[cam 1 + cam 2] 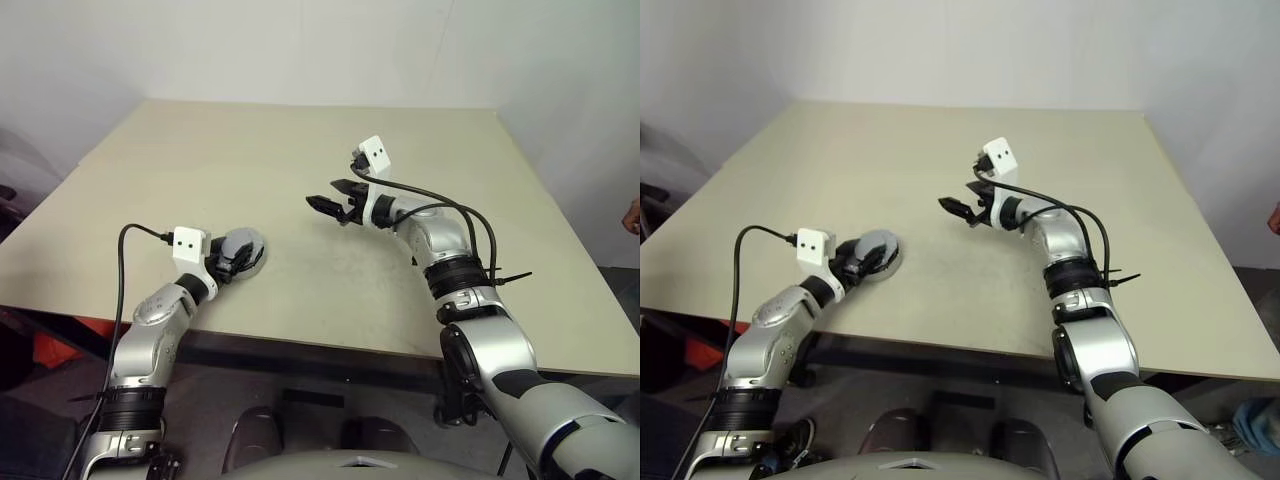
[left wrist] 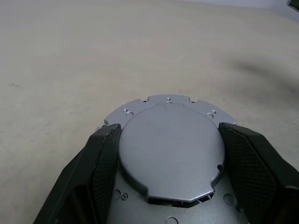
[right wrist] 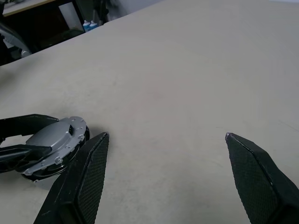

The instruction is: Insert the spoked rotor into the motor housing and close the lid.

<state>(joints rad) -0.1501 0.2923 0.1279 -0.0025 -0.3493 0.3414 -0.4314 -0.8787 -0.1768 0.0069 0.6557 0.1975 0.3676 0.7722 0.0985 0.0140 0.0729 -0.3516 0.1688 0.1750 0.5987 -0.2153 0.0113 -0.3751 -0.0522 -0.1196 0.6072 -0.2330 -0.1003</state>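
Lid-closing step: left gripper (image 2: 168,186) clamping lid (image 2: 169,149) on motor housing (image 3: 56,149); right gripper (image 3: 168,179) open, empty; release due next.

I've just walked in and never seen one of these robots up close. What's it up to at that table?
It is assembling a small motor. The left gripper has its two black fingers on either side of the round grey motor housing on the beige table, with the lid already on top. The right gripper hangs open above the table, to the housing's right, holding nothing.
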